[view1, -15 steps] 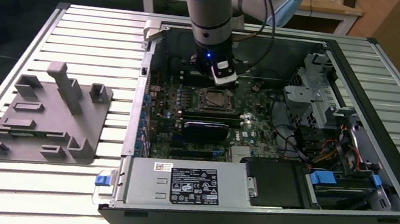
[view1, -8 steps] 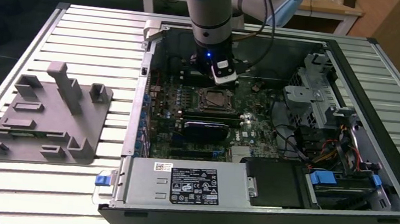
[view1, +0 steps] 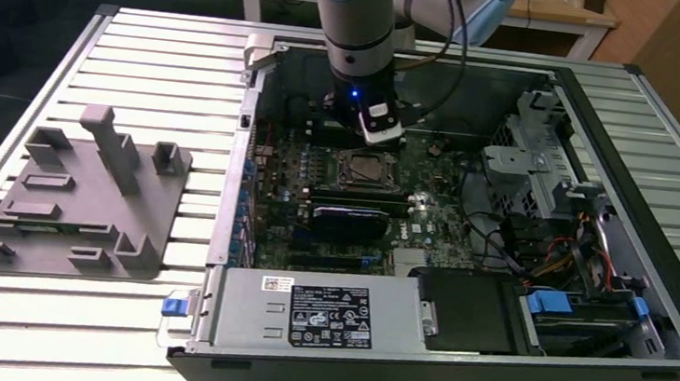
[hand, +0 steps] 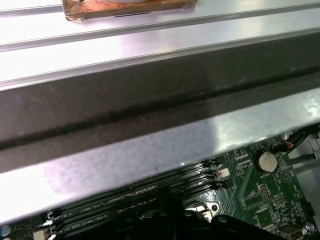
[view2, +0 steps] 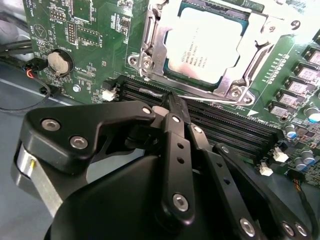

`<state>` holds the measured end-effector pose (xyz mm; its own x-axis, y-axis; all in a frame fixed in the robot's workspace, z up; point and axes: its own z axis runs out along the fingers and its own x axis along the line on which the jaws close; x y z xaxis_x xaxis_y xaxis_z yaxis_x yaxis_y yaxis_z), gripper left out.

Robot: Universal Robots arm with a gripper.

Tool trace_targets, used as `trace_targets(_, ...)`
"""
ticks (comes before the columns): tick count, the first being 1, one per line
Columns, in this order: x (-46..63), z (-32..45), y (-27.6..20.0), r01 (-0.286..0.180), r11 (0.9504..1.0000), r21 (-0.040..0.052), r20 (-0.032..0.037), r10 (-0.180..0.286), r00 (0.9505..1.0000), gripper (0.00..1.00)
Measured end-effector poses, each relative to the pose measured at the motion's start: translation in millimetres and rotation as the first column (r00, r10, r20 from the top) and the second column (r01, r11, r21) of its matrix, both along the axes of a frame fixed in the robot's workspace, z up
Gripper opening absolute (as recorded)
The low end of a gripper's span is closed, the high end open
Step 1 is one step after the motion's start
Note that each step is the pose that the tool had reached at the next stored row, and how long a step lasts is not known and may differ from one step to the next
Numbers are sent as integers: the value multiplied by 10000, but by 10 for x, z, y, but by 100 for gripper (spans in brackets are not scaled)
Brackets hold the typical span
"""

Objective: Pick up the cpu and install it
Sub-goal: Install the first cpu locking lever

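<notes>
Exterior view gave me the whole stage: the slatted metal table (view1: 154,51), the open computer case (view1: 629,303) lying on it, and the grey fixture block (view1: 77,203) sitting well apart on the exterior view's left. Inside the case lay the green motherboard (view1: 436,228), and I hung over it near the case's back wall. Down a size, the second wrist view showed the socket frame (view2: 150,40) with the cpu (view2: 210,45) already seated flat inside it, silver top up, frame edges around it. That was the big news, I judged: the pick and the placing looked done, and the step in hand was my working the socket's locking lever. My gripper (view2: 172,107) sat just beside the memory slots (view2: 235,127), apart from the chip, fingers drawn together at the tips and clamped on nothing. Smaller yet, the round coin battery (view2: 59,63) sat off to one side. By my reading, whatever remained called for care around that frame, without nudging the chip out of its seat.
</notes>
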<state>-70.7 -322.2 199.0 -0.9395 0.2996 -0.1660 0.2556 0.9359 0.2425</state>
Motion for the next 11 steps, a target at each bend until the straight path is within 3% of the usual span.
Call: trace_targets(11,0,-23,0,0,10000,-80,1,0,10000,11)
